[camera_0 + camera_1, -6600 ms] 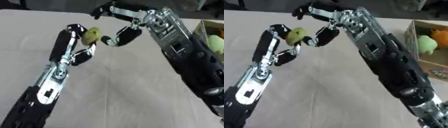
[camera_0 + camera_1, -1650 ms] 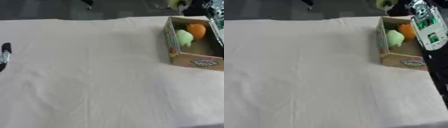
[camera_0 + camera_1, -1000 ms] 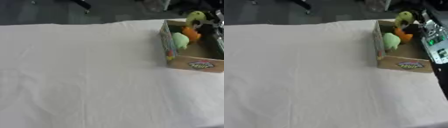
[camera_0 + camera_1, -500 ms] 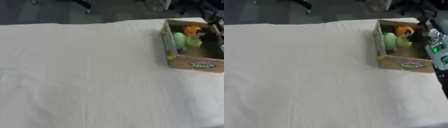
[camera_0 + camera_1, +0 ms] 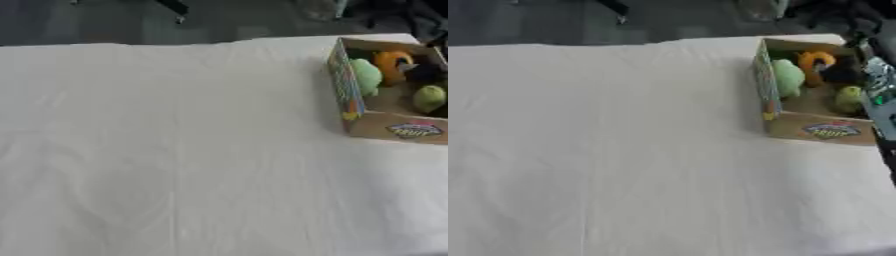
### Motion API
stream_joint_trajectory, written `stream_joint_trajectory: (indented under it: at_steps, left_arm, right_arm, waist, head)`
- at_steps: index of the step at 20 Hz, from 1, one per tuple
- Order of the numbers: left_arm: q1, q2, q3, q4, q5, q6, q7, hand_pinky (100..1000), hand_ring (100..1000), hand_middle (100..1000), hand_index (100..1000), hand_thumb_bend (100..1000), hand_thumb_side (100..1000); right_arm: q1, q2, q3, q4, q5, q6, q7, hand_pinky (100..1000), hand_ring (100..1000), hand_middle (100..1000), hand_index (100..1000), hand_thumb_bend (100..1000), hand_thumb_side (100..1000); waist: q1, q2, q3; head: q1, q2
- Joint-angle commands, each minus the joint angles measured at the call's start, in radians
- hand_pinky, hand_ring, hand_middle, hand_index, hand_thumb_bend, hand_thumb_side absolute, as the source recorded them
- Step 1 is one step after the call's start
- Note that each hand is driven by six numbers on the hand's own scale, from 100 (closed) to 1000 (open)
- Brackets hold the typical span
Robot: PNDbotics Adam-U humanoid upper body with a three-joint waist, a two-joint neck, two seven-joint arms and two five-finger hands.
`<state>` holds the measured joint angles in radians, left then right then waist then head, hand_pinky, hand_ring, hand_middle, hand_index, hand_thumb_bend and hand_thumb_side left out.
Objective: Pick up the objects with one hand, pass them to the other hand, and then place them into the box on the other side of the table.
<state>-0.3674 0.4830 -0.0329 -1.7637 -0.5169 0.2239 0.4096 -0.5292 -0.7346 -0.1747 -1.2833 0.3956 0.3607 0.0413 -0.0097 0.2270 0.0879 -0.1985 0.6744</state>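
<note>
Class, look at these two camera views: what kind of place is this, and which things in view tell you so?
Probably a robot test or demonstration room, not a home. A table under a plain white cloth holds only a cardboard box of toy fruit, a robot arm shows at the right edge, and dark floor lies behind.

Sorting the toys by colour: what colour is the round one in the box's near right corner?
Yellow-green, best seen in the left eye view, lying in the box.
</note>
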Motion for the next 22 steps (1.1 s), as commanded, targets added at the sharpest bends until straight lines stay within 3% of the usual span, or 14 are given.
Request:
stream_joint_trajectory:
  at_steps: [1, 2, 5, 8, 9, 10, 16, 18, 22]
  left_arm:
    - [-0.002, 0.021, 0.027, -0.013, 0.011, 0.003, 0.014, 634, 633, 588, 786, 361, 319]
    - [0.000, 0.013, 0.035, -0.010, 0.023, 0.008, 0.023, 633, 632, 587, 787, 347, 341]
    - [-0.003, -0.011, 0.062, 0.001, 0.078, 0.016, 0.062, 628, 628, 583, 787, 275, 452]
    - [-0.010, -0.027, 0.086, 0.019, 0.172, 0.007, 0.115, 634, 629, 584, 784, 193, 658]
    - [-0.011, -0.028, 0.091, 0.025, 0.195, 0.000, 0.133, 635, 631, 588, 784, 190, 663]
    - [-0.013, -0.031, 0.096, 0.032, 0.213, -0.006, 0.146, 635, 633, 590, 788, 192, 669]
    - [-0.023, -0.052, 0.119, 0.079, 0.390, -0.041, 0.188, 655, 690, 661, 806, 189, 664]
    - [-0.026, -0.059, 0.121, 0.097, 0.441, -0.058, 0.192, 661, 694, 666, 806, 184, 656]
    - [-0.032, -0.077, 0.129, 0.130, 0.537, -0.097, 0.187, 671, 700, 677, 810, 200, 684]
  right_arm:
    - [-0.026, -0.008, -0.032, -0.060, -0.106, -0.003, -0.053, 1000, 1000, 841, 975, 100, 566]
    - [-0.031, 0.008, -0.039, -0.096, -0.186, -0.019, -0.090, 1000, 1000, 845, 990, 100, 665]
    - [-0.033, 0.050, -0.035, -0.195, -0.398, -0.084, -0.181, 1000, 1000, 855, 1000, 100, 713]
    - [-0.035, 0.089, -0.025, -0.272, -0.515, -0.142, -0.222, 1000, 1000, 855, 1000, 100, 615]
    - [-0.034, 0.101, -0.022, -0.291, -0.538, -0.159, -0.230, 1000, 1000, 851, 1000, 100, 456]
    - [-0.033, 0.113, -0.020, -0.307, -0.553, -0.173, -0.235, 1000, 1000, 849, 1000, 100, 508]
    - [-0.027, 0.206, -0.022, -0.343, -0.600, -0.201, -0.253, 1000, 1000, 849, 1000, 100, 526]
    - [-0.022, 0.227, -0.019, -0.339, -0.602, -0.200, -0.248, 1000, 1000, 846, 1000, 100, 465]
    - [-0.011, 0.263, -0.017, -0.329, -0.603, -0.204, -0.224, 1000, 1000, 845, 1000, 100, 504]
  waist:
    - [0.002, -0.014, -0.001]
    - [0.003, -0.015, 0.000]
    - [0.007, -0.018, 0.006]
    - [0.009, -0.020, 0.011]
    - [0.009, -0.021, 0.012]
    - [0.009, -0.021, 0.013]
    - [0.004, -0.024, 0.018]
    - [0.004, -0.024, 0.021]
    - [0.003, -0.021, 0.025]
  head:
    - [0.019, 0.000]
    - [0.033, 0.003]
    - [0.068, 0.010]
    - [0.100, 0.016]
    - [0.107, 0.016]
    - [0.113, 0.014]
    - [0.131, 0.014]
    - [0.138, 0.014]
    - [0.145, 0.014]
